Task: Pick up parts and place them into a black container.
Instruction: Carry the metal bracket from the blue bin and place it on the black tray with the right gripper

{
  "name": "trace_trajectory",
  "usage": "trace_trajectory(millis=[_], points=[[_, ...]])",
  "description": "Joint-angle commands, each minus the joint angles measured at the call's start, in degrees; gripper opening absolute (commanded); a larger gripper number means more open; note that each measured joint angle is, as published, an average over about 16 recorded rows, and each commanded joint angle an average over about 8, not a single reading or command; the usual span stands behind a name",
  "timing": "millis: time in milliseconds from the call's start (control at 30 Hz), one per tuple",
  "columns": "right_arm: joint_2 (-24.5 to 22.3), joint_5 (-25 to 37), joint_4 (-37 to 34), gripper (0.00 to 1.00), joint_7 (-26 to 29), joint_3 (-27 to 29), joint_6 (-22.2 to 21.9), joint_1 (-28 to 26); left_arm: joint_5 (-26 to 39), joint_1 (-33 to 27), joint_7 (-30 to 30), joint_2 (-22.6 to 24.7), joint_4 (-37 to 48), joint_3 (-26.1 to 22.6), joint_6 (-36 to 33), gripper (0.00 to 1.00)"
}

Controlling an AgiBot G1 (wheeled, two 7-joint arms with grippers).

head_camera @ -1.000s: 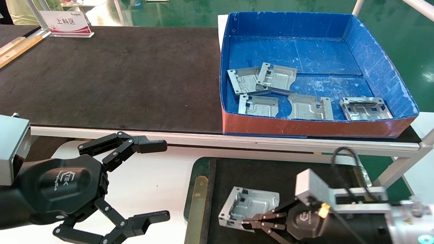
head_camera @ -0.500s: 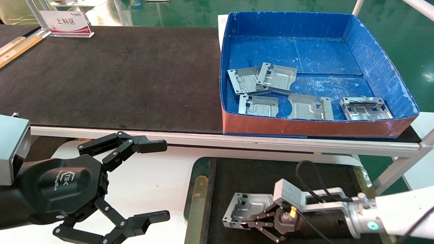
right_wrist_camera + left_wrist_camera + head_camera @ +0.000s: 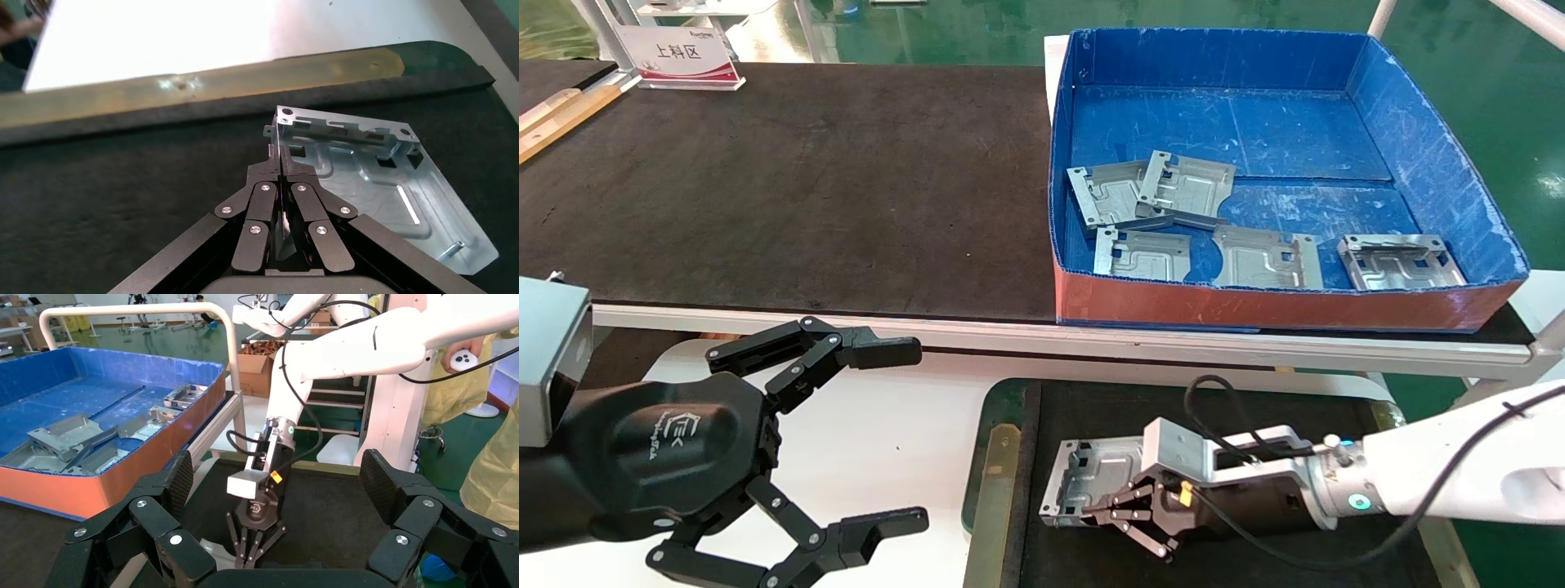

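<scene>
Right gripper (image 3: 1091,513) is sitting low over the tray (image 3: 1003,408), fingers (image 3: 281,160) pressed together and pinching the upturned edge of one part (image 3: 1093,472); in the right wrist view the tips are clamping the bent side wall near a corner, with the rest of the plate (image 3: 392,196) lying out to one side of the gripper on the tray's black surface. The part is sitting in the tray's left half, near the green rim. Whether it is lying flat or slightly tilted is hard to tell. Left gripper (image 3: 903,437) is hanging at the lower left over the white surface (image 3: 887,425), fingers spread wide, holding nothing. Count: six parts total, one in the tray and five in the blue box (image 3: 1434,163) on the table (image 3: 805,180) behind. Of those five, two (image 3: 1152,192) are overlapping at the box's left, and three (image 3: 1267,260) are lying in a row along the red front wall. One tray, one box.
</scene>
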State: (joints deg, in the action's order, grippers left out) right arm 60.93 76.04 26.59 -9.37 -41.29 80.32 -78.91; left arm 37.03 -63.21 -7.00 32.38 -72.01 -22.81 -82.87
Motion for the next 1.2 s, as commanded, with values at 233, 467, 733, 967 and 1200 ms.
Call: trace_trajectory(millis=[233,467,733,967,1200], points=[[3.2,2.0,-6.7,0.00,-7.3,-0.9,-0.6,-2.8,0.0,0.0,0.0,0.0,0.0,0.0,0.0,1.00],[4.9,2.6,-10.6,0.00,-11.7,-1.2,-1.1,-4.2,0.0,0.0,0.0,0.0,0.0,0.0,0.0,1.00],[6.7,3.8,-14.3,0.00,-16.3,-1.8,-2.1,-5.7,0.0,0.0,0.0,0.0,0.0,0.0,0.0,1.00],[8.2,4.5,-17.4,0.00,-19.1,-2.3,-1.9,-7.4,0.0,0.0,0.0,0.0,0.0,0.0,0.0,1.00],[9.1,4.9,-20.2,0.00,-21.3,-2.5,-2.1,-8.7,0.0,0.0,0.0,0.0,0.0,0.0,0.0,1.00]])
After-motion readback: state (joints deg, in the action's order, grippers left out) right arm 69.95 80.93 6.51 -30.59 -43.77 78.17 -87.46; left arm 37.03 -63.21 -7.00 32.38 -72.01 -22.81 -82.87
